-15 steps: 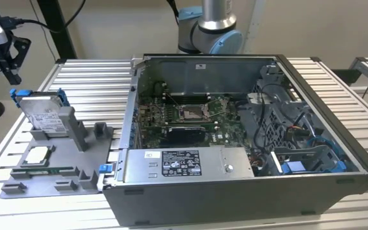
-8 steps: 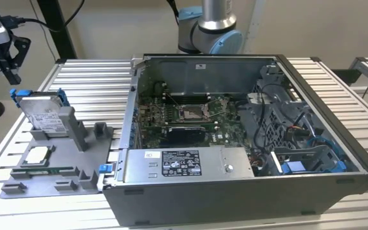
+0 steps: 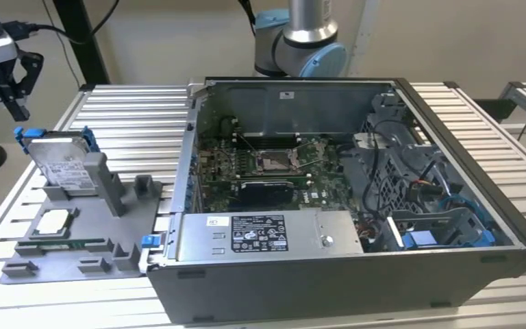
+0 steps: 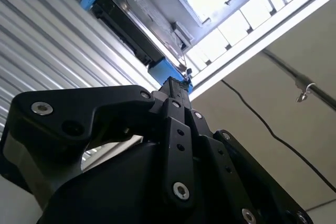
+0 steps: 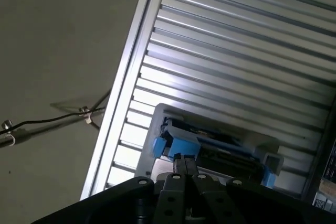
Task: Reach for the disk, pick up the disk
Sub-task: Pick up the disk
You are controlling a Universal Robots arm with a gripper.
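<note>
at the exterior view's left: black 2-finger gripper [image 3: 14,108] hovering above blue-framed silver metal disk [image 3: 62,161]

on the grey plastic holder [image 3: 107,178], the disk is standing tilted. the gripper is hanging clear of it, fingers pressed together, gripping nothing.

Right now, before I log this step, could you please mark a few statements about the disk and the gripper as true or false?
1. The disk stands tilted in the grey fixture. True.
2. The gripper grips the disk. False: it hangs above the disk, apart from it.
3. The disk's bracket is red. False: it is blue.
4. The computer case lies open. True.
</note>
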